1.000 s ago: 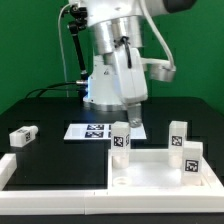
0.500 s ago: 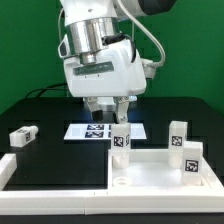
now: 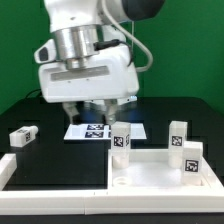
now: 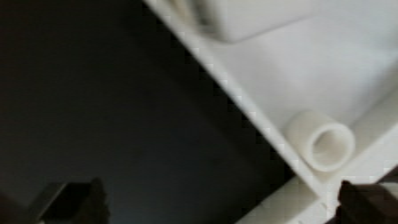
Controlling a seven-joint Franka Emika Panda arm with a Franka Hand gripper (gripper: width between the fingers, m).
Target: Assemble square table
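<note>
The square table top (image 3: 150, 172), white with a raised rim, lies at the front right. One tagged leg (image 3: 121, 138) stands upright at its far left corner. Two more legs (image 3: 178, 133) (image 3: 191, 158) stand at its right side, and another leg (image 3: 22, 136) lies alone far to the exterior view's left. My gripper (image 3: 98, 115) hangs open and empty above the bare black table, just to the exterior view's left of the upright corner leg. In the wrist view the open gripper (image 4: 222, 205) looks down on the top's rim (image 4: 231, 80) and a round socket (image 4: 331, 142).
Long white border rails (image 3: 50, 190) run along the front and left of the black table. The arm's bulky white body (image 3: 85, 65) fills the space above the marker board.
The arm has swung toward the exterior view's left, away from the upright corner leg, and turned. The gripper stayed open. No part has moved.
</note>
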